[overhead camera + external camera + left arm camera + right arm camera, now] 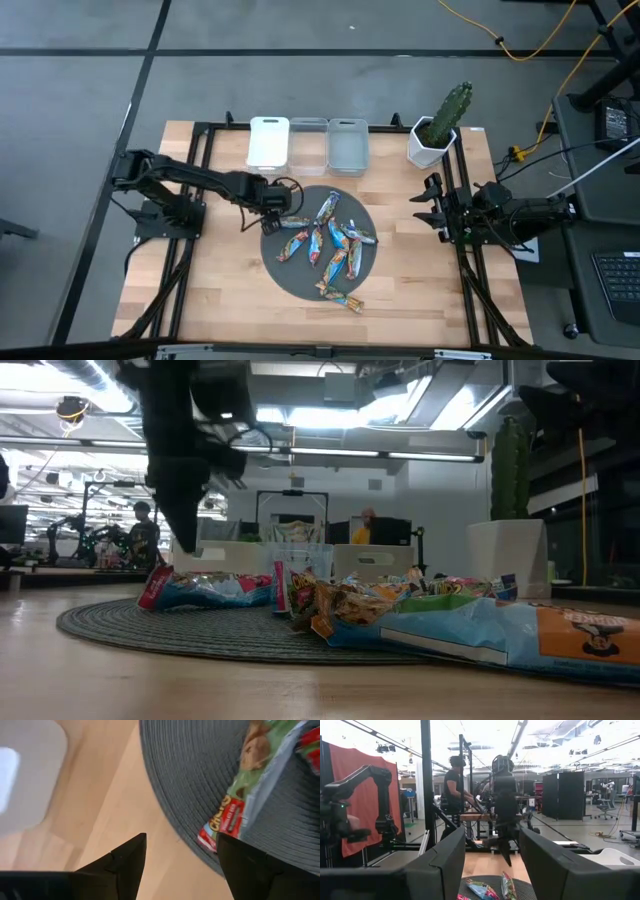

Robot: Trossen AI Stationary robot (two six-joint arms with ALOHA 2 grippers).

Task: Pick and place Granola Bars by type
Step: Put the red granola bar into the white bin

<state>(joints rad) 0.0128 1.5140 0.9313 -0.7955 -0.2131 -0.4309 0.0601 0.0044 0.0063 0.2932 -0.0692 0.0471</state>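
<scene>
Since the left gripper (181, 851) hovers open and empty over the round mat's (290, 275) edge, just beside a red-ended granola bar (239, 805), it could clip the neighbouring pile (333, 245) coming down.

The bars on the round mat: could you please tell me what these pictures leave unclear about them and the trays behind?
- Snack bars: from the high view the print is too small to read, and overlaps block an exact count.
- Three trays: in the low view the bar pile hides their bases.
- Left claw, open at the mat edge: the left wrist view cuts the nearest bar off at the edge.
- Right claw: open, empty.
</scene>
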